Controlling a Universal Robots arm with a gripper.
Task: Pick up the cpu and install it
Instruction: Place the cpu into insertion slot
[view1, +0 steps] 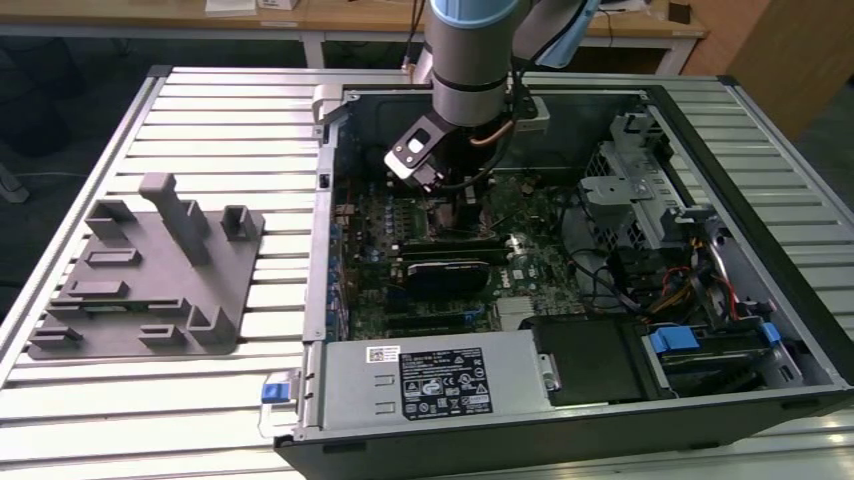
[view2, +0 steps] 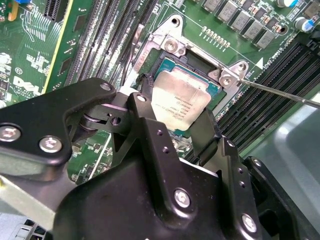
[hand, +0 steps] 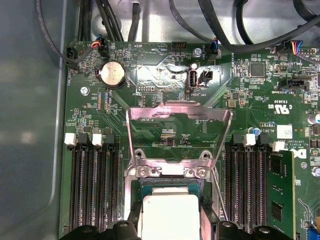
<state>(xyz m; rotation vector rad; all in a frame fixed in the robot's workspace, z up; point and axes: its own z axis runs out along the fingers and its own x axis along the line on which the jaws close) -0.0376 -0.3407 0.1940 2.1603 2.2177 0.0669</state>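
The cpu (view2: 181, 102), a silver-topped square chip with a green rim, lies level in or just over the motherboard socket (view2: 172, 47). In the first wrist view the cpu (hand: 170, 215) sits under the raised metal load plate (hand: 180, 112). My gripper (view2: 179, 97) stands straight over the socket, and its black fingers (view2: 150, 130) press against two opposite edges of the chip. The exterior view has the gripper (view1: 447, 190) lowered into the open computer case (view1: 561, 250). Whether the chip is fully seated I cannot tell.
The thin socket lever (view2: 280, 92) sticks out beside the socket. Memory slots (hand: 95, 190) flank it on both sides. A grey fixture tray (view1: 147, 280) lies on the slatted table at the exterior view's left. The power supply (view1: 427, 385), cables and drive cage (view1: 641, 190) crowd the case.
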